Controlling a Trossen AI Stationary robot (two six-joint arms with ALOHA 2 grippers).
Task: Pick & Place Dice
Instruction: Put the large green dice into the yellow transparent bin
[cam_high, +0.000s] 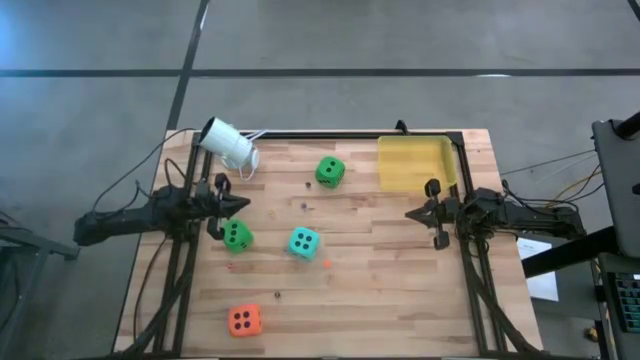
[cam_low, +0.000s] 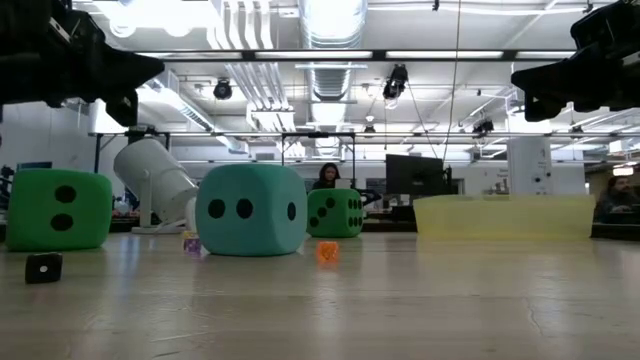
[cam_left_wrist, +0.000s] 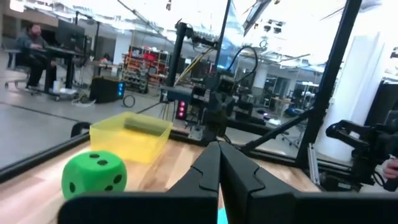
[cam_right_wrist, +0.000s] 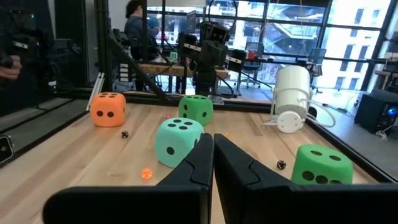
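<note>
Left tool (cam_high: 243, 204): stood at the tabletop's nine o'clock edge, raised clear of the wood, fingers pressed together, holding nothing. 
Right tool (cam_high: 410, 214): stood at the three o'clock edge, raised likewise, fingers pressed together, holding nothing; the two tools faced each other, well apart.

Green die (cam_high: 237, 235): lay just beside the left tool, at its six o'clock. 
Teal die (cam_high: 304, 242): lay near the tabletop's centre, at three o'clock of that green die, apart from it; four pips showed on top. 
Second green die (cam_high: 330, 171): lay toward twelve o'clock of the teal die, near the far edge. 
Orange-red die (cam_high: 244, 320): lay toward seven o'clock of the tabletop, well apart from the others.

Yellow tray (cam_high: 441, 151): translucent, sat at the one o'clock corner, just beyond the right tool. 
White cylindrical device (cam_high: 227, 142): lay tilted at the eleven o'clock corner, cable attached. 
Tiny dice, black, orange and purple among them: scattered on the tabletop (cam_high: 370, 280) among the large ones.
</note>
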